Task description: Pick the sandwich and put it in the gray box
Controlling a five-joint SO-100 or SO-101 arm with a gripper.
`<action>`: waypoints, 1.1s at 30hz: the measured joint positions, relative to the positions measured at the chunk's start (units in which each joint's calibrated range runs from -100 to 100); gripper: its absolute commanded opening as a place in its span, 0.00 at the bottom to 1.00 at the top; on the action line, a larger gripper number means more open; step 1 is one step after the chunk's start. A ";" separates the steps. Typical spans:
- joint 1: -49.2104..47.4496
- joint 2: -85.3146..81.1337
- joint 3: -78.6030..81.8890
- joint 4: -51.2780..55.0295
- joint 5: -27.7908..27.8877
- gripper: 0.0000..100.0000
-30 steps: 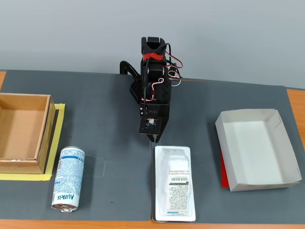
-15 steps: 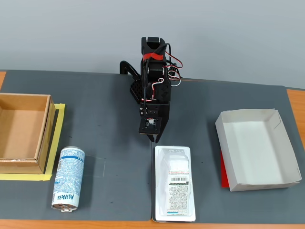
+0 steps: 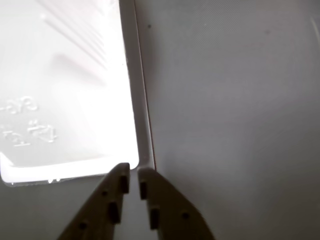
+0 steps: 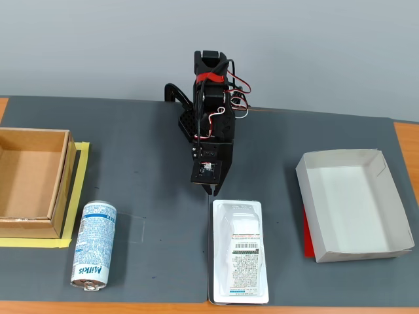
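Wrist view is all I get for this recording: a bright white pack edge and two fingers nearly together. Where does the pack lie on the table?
Observer: In the fixed view the sandwich lies flat at the front edge of the mat, just in front of the gripper.
Operator: Is the gray box close by?
Observer: The gray box sits apart on the right of that view, with nothing in it.
Operator: Anything else on the table?
Observer: A can lies on its side at front left, next to a brown box.
Operator: Is the pack held?
Observer: No. In the wrist view the fingers are almost closed, at the pack's corner, with nothing between them.
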 measured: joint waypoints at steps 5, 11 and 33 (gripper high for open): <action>0.00 0.00 0.00 0.00 0.00 0.02; -0.15 0.25 -1.62 0.00 0.15 0.02; -10.10 45.54 -44.10 -0.09 0.00 0.02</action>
